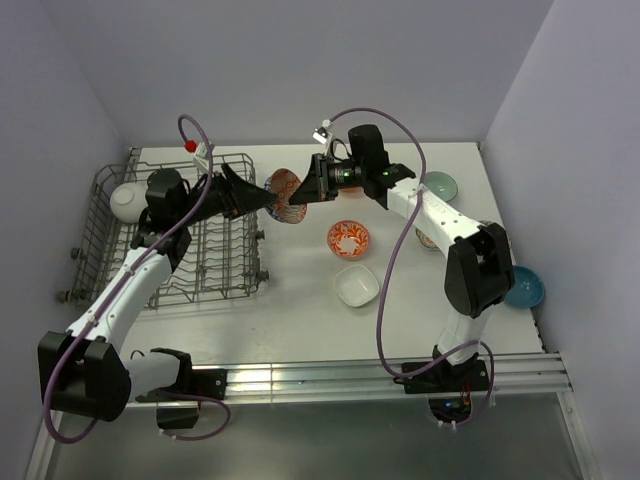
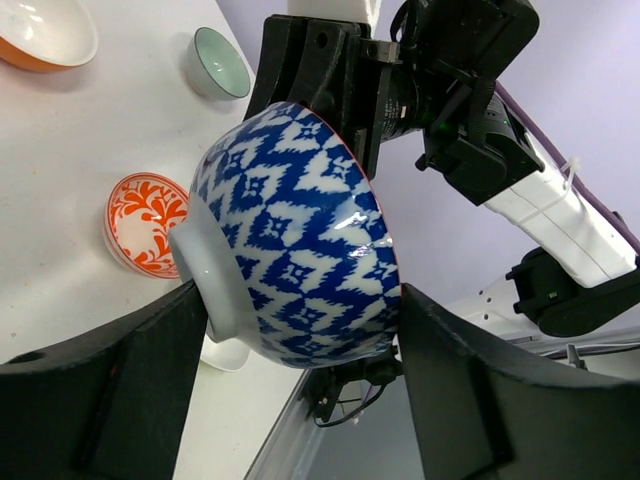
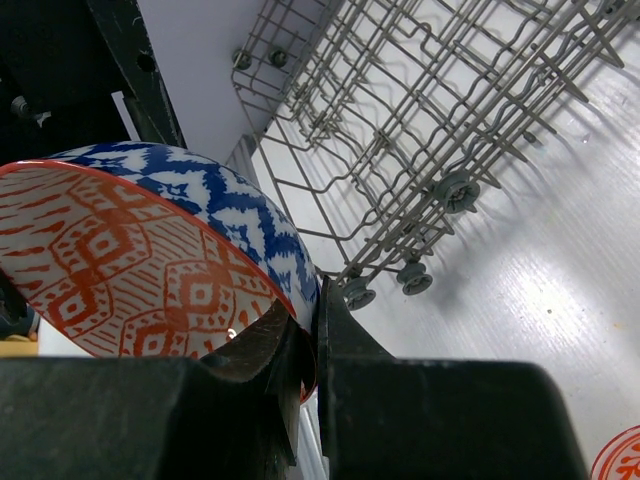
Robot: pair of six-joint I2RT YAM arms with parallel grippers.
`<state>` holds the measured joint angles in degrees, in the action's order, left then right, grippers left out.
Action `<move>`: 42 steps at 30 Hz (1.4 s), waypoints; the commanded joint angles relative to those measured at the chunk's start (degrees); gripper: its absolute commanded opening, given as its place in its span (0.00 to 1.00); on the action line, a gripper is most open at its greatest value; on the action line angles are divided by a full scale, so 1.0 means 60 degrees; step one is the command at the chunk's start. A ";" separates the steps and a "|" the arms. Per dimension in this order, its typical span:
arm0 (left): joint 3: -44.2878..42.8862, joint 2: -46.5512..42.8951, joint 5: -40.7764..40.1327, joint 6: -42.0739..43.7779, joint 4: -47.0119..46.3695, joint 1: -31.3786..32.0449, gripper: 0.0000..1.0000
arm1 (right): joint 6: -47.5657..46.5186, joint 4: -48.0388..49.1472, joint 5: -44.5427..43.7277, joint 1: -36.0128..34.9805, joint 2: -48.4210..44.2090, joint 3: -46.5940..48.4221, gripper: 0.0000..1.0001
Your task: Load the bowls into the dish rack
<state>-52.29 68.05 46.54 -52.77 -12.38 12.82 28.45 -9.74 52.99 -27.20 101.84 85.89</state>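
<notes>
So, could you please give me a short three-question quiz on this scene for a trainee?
1. The right pincer grips the blue bowl by: A its rim, B its foot, C nothing.
2. True or false: a white bowl sits in the rack.
3. Fill in: the blue bowl's inside is patterned in ____.
Key: 1 A; 2 true; 3 orange.

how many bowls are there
8: white bowl in the rack; blue-patterned bowl between left claw and right claw; on the table red-patterned, square white, green, teal, orange, and another, both half behind the right arm from above. More may be hidden.
</notes>
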 commanded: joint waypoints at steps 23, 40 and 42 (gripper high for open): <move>-0.0586 0.0259 0.0211 -0.0168 0.0116 -0.0465 0.00 | -0.0830 -0.0999 -0.0599 -0.0330 0.0385 0.0891 0.51; -0.1626 0.0363 -0.1339 0.3475 0.5049 -0.3409 0.00 | -0.1664 -0.2170 -0.1039 -0.0154 0.0121 0.1315 0.93; -0.1772 0.0304 -0.2113 0.4369 0.5972 -0.3849 0.00 | -0.1898 -0.2448 -0.1156 -0.0139 0.0063 0.1301 0.93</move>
<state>-58.87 71.72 39.97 -36.75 15.49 -7.92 20.36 -21.98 47.35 -28.58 104.49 90.59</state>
